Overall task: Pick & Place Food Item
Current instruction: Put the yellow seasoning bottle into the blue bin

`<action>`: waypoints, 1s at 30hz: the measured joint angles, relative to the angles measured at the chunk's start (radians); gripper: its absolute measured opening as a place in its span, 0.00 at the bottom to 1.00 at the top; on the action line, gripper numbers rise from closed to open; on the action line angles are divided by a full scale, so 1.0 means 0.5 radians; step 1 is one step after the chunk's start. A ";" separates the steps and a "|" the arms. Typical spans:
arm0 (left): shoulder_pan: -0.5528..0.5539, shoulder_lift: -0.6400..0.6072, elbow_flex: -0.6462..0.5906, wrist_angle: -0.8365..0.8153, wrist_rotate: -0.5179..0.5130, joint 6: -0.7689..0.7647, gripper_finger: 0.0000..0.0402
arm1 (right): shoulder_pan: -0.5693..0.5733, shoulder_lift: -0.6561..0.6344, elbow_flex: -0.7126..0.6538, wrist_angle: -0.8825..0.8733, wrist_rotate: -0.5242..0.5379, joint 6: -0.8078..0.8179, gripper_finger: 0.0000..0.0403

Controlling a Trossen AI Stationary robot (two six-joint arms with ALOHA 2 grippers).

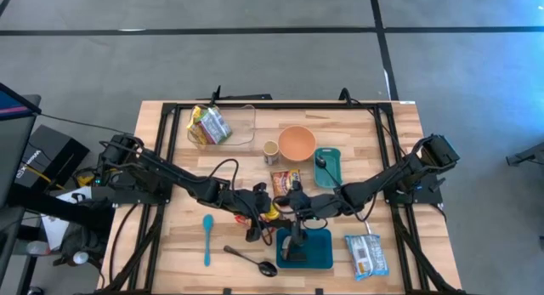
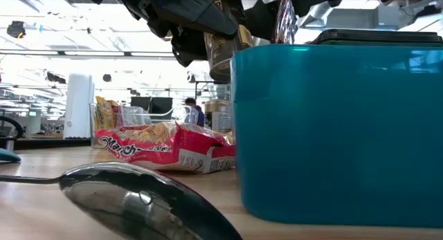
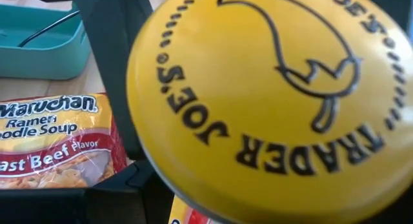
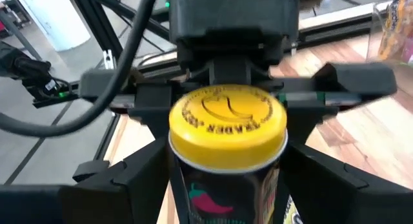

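A jar with a yellow lid (image 4: 227, 117) and a chili-pepper label is held up between my two grippers at the table's middle (image 1: 270, 212), above a red ramen pack (image 3: 51, 137). My left gripper (image 1: 262, 207) is shut on the jar. In the right wrist view it faces the camera from behind the jar. My right gripper (image 4: 227, 185) is open. Its fingers stand on either side of the jar's body below the lid; I cannot tell whether they touch it. In the low view the jar (image 2: 223, 50) hangs clear of the table. My left gripper pinches the jar between its two fingers (image 4: 150, 101), at the top of the jar beside the lid's rim (image 4: 175, 130). The fingers come roughly level from the table's left side. The jar stays upright, lid up, lifted clear of the table; the lid (image 3: 271, 101) hides the contact in the left wrist view.
A teal container (image 1: 319, 254) stands near the front edge, right below the grippers. Around it are a metal spoon (image 1: 252, 261), a blue spoon (image 1: 206, 238), a food packet (image 1: 367, 254), a teal tray (image 1: 333, 169), an orange bowl (image 1: 297, 142), a cup (image 1: 271, 150) and a clear bin (image 1: 242, 125).
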State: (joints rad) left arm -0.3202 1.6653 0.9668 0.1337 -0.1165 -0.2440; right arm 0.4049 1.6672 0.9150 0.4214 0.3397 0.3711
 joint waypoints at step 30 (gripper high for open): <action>0.000 0.000 0.000 0.005 0.006 -0.011 0.54 | -0.008 0.002 0.000 -0.021 -0.002 -0.023 0.55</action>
State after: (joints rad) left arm -0.3202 1.6653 0.9668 0.1360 -0.1136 -0.2496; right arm 0.4011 1.6680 0.9150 0.4110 0.3388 0.3596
